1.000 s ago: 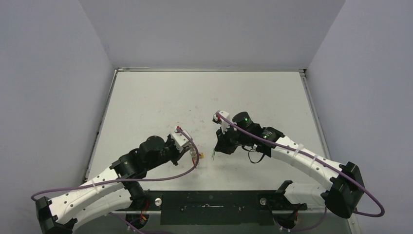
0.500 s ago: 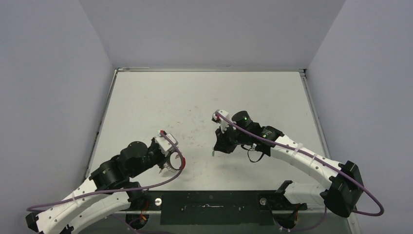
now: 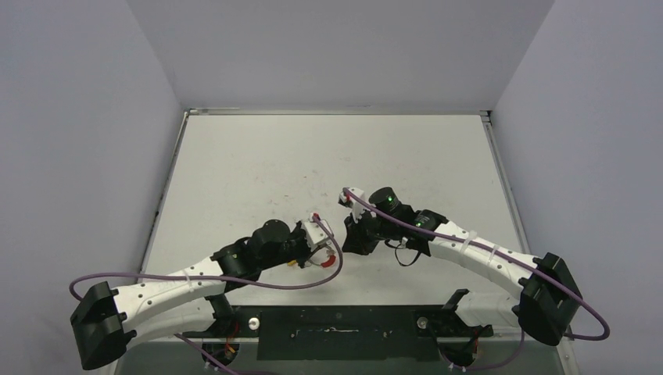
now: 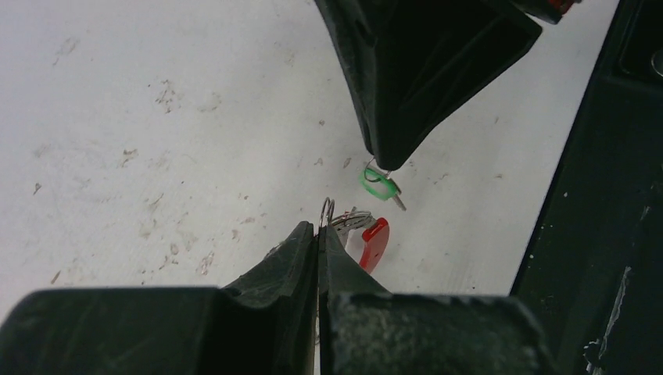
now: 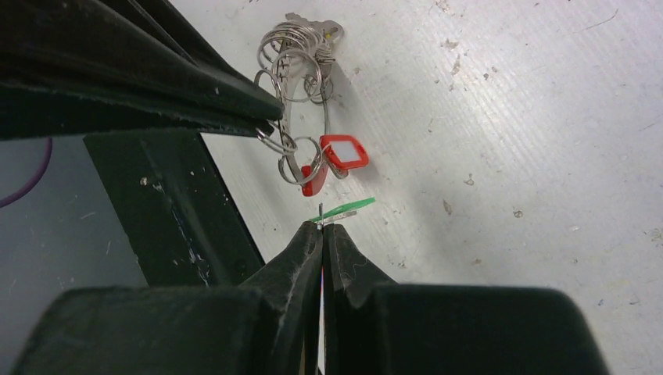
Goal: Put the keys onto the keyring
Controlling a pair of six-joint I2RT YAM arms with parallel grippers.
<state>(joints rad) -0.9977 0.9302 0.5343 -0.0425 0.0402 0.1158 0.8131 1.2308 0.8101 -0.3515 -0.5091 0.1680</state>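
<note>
Two arms meet over the near middle of the table [image 3: 234,156]. The left gripper [image 4: 319,234], pressed together, pinches the keyring [image 4: 327,211], which already carries several keys [image 5: 311,31] with red tags [image 5: 344,152]. The right gripper [image 5: 322,230] pinches a green-tagged key [image 5: 344,209] just beside the ring, not yet threaded; that key at least remains.

Silvery keyring [image 4: 326,209], red tag [image 5: 345,151], green tag [image 4: 376,184], speckled white table [image 5: 508,117].
</note>
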